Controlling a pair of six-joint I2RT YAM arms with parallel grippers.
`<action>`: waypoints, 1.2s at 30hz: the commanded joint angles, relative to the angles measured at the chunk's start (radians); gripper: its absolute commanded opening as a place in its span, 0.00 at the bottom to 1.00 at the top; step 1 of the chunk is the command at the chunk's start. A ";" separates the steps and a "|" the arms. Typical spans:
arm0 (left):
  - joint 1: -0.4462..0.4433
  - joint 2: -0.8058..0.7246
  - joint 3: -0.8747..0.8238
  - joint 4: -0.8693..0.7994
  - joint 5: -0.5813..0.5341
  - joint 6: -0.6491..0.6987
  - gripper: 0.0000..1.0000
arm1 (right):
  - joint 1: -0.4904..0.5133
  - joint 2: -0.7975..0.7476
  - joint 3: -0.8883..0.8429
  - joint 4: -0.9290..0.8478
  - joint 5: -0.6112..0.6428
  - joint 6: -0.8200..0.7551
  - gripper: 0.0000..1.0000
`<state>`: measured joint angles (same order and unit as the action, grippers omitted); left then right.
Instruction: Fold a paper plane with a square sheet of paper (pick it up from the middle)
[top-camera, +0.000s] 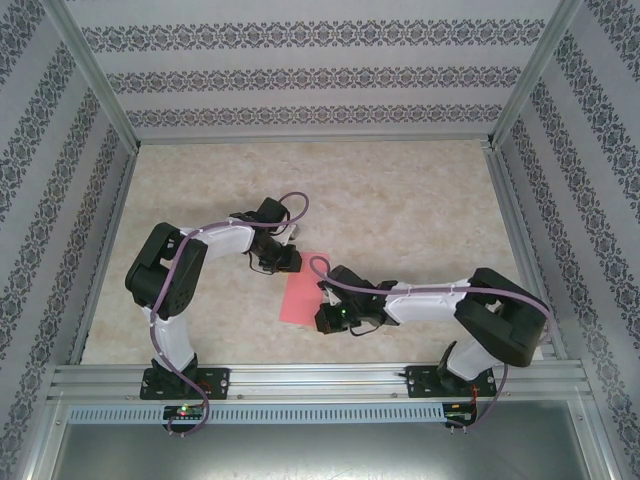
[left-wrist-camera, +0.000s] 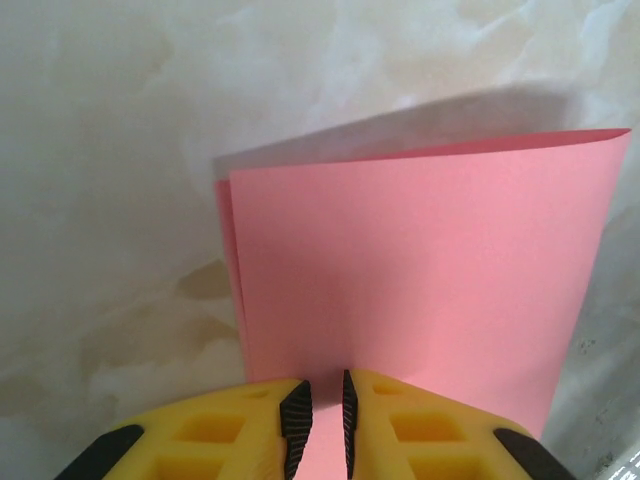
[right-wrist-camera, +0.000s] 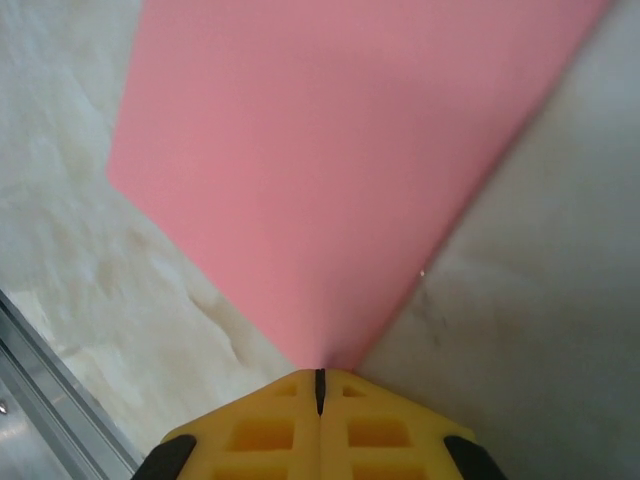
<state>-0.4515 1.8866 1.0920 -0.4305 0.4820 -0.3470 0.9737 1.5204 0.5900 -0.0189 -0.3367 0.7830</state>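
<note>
My left pincer (left-wrist-camera: 320, 405) is part open, down at the square sheet of paper (left-wrist-camera: 420, 270), and the pink runs down between its ribbed pads. My right pincer (right-wrist-camera: 320, 385) is clamped tight. A corner of the sheet runs straight into its closed seam, so I judge it pinches that corner. The sheet sits around the middle of the worktop (top-camera: 400, 190), between my two pincers, bent over rather than lying flat.

I reckon only the first fold is under way. From my left wrist I see two layers, one edge peeking out behind the other on the left. The right edge looks like a soft bend, not a pressed crease. There is no pointed nose and no wings, so nearly all the folding is left.

My pads cut off the sheet's near part, so I cannot judge how well the layers line up. From above, my wrists cover part of the sheet, and whether it touches the worktop I cannot say
</note>
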 joint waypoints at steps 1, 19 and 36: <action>0.010 0.111 -0.058 -0.032 -0.201 0.022 0.25 | 0.022 -0.030 -0.049 -0.238 0.015 0.005 0.04; 0.009 0.096 -0.050 -0.028 -0.186 0.022 0.25 | -0.009 0.101 0.169 -0.082 -0.025 -0.029 0.05; 0.013 0.098 -0.032 -0.042 -0.185 0.025 0.25 | -0.001 0.022 0.028 -0.203 -0.007 -0.024 0.04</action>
<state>-0.4515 1.8832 1.1069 -0.4343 0.4816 -0.3466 0.9665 1.5604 0.6601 -0.0998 -0.3492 0.7567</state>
